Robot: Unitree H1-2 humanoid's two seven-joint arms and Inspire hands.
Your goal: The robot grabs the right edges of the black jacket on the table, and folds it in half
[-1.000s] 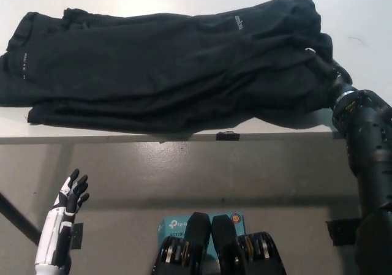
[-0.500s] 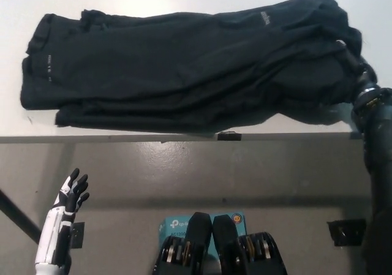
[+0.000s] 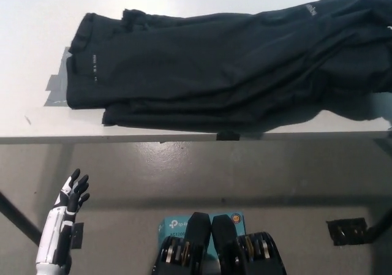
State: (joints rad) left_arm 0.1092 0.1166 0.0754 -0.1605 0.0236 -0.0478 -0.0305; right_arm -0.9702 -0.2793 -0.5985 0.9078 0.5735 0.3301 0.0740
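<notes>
My left hand point(image 3: 68, 195) hangs low at the lower left, below the table's front edge and well clear of it, fingers spread and pointing up, holding nothing. Above it, on the white table point(image 3: 37, 54), I see a patch of grey tape point(image 3: 56, 90) stuck flat near the table's left side, partly under the cloth. The jacket point(image 3: 220, 73) lies spread across the table from that tape all the way to the picture's right edge, where it runs out of view. Its left end lies flat, with a small pale mark on the cloth near that end; its lower hem sits along the table's front edge, just reaching it around the middle. Toward the right the cloth is bunched into long folds and rises toward the far right corner, with a small white logo near the top. My right hand I cannot see at all. On the floor below the table a teal box point(image 3: 184, 223) shows at the bottom middle, and a small black block point(image 3: 348, 231) lies at the lower right
</notes>
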